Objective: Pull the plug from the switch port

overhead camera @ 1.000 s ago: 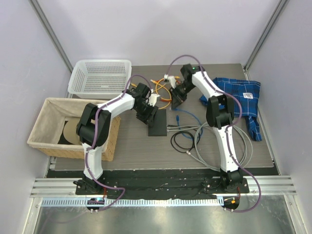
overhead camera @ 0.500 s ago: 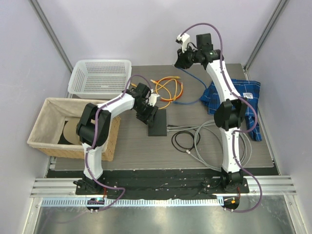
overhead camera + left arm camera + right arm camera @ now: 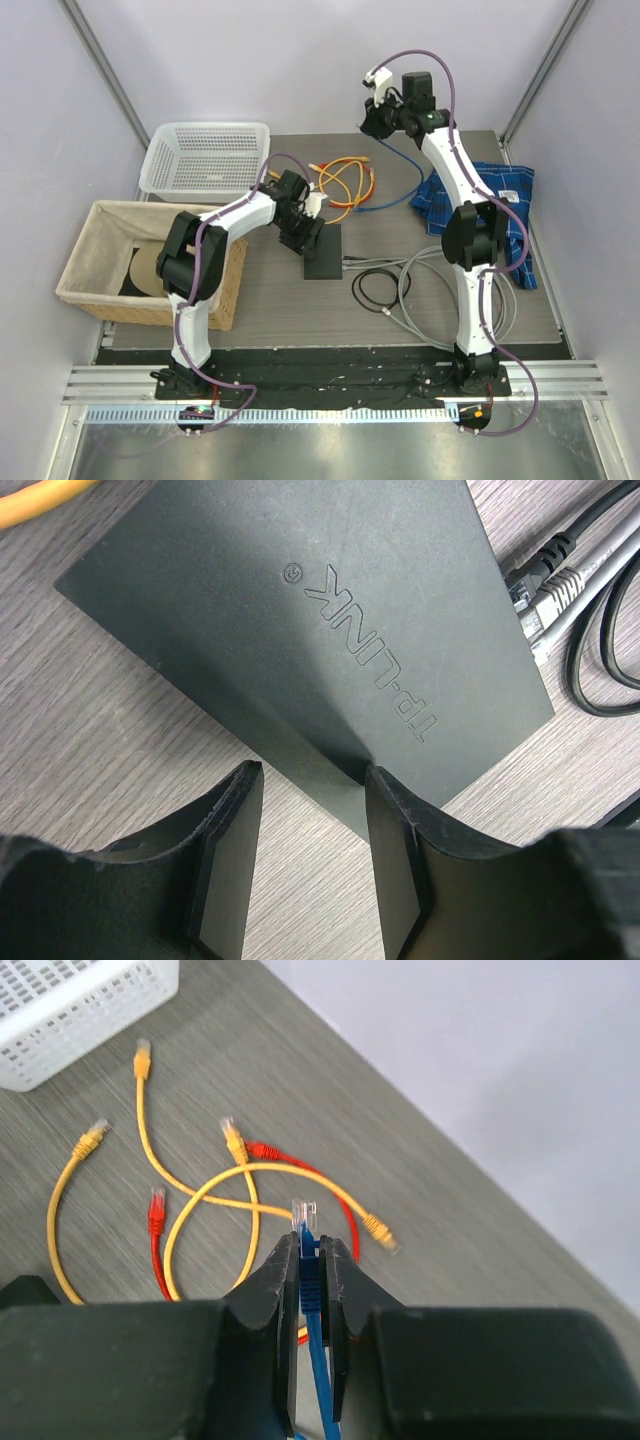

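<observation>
Right claw (image 3: 308,1250): pinched tight on the blue cable (image 3: 318,1360), gripping just behind its plug (image 3: 303,1212). The clear plug sticks out past the fingertips, free in the air and touching nothing. In the top view this claw (image 3: 372,120) is held high over the far end of the bench (image 3: 250,300), and the blue cable (image 3: 405,165) hangs from it down to the bench surface.

Below and beyond the right claw: a loose tangle of yellow leads (image 3: 200,1210) and a red lead (image 3: 157,1230) on the bench. The corner of a white basket (image 3: 60,1000) lies further off to the claw's left.

Left claw (image 3: 310,780): fingers parted at a moderate gap, nothing clamped between them. It sits low over the switch (image 3: 330,630), whose near edge runs into the gap; the right-hand finger (image 3: 395,860) appears to touch that edge, and I cannot tell whether it presses. The lid's embossed TP-LINK lettering lies straight ahead of the fingertips.

Switch position: flat on the bench, directly ahead of and under the left claw (image 3: 305,238), well apart from the right claw and nearer the arm bases (image 3: 325,258).

Ahead and to the right of the left claw: grey cables (image 3: 545,600) plugged into the switch's side, with a black cable (image 3: 600,660) looped just beside them.
</observation>
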`<state>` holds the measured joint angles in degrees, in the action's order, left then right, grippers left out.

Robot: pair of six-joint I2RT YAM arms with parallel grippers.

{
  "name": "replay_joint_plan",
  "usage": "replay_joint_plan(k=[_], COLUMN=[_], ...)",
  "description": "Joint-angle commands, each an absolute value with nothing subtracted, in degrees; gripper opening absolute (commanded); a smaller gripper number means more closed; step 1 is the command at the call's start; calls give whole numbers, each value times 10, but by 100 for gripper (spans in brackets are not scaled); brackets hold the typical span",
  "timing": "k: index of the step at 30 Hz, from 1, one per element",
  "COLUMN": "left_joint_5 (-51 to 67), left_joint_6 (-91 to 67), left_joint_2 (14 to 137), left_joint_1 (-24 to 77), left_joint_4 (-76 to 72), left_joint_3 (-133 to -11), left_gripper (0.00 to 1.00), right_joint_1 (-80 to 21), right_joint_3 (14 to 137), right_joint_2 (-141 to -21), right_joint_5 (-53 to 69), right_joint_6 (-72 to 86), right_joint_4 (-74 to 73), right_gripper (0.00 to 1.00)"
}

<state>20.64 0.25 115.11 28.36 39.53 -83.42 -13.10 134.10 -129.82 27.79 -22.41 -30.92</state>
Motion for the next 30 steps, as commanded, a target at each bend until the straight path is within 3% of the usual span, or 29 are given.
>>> replay_joint_plan(k=[1, 6, 9, 10, 11, 14, 18, 21, 26, 30], left_joint_5=[147, 150, 151, 150, 151, 152, 152, 152, 149, 151], left_joint_6=[18, 16, 16, 16, 16, 16, 16, 14, 16, 16], left_joint_2=[1169, 1173, 1178, 1178, 1178, 1177, 1176, 1177, 1176, 1175], left_joint_1=[276, 276, 276, 276, 277, 276, 276, 276, 276, 276], left_joint_4=[390, 388, 389, 390, 391, 391, 388, 388, 388, 388], left_joint_3=[-809, -809, -816, -816, -817, -816, -810, -810, -810, -804], left_gripper=[49, 49, 49, 49, 49, 49, 49, 49, 50, 50], right_joint_1=[-133, -147, -156, -158, -161, -163, -160, -153, -155, -156], right_joint_3=[1336, 1343, 1344, 1345, 1345, 1344, 1310, 1225, 1054, 1017], right_joint_2=[-1306, -1311, -1319, -1322, -1322, -1316, -1285, -1243, -1187, -1206], right_joint_5=[262, 308, 323, 323, 317, 281, 276, 342, 421, 472], right_joint_6=[-173, -140, -141, -136, -134, -114, -112, -114, -175, -243], right_joint_4=[-280, -256, -256, -256, -255, -241, -238, -255, -332, -443], right_gripper=[1, 2, 21, 42, 51, 64, 67, 66, 64, 62])
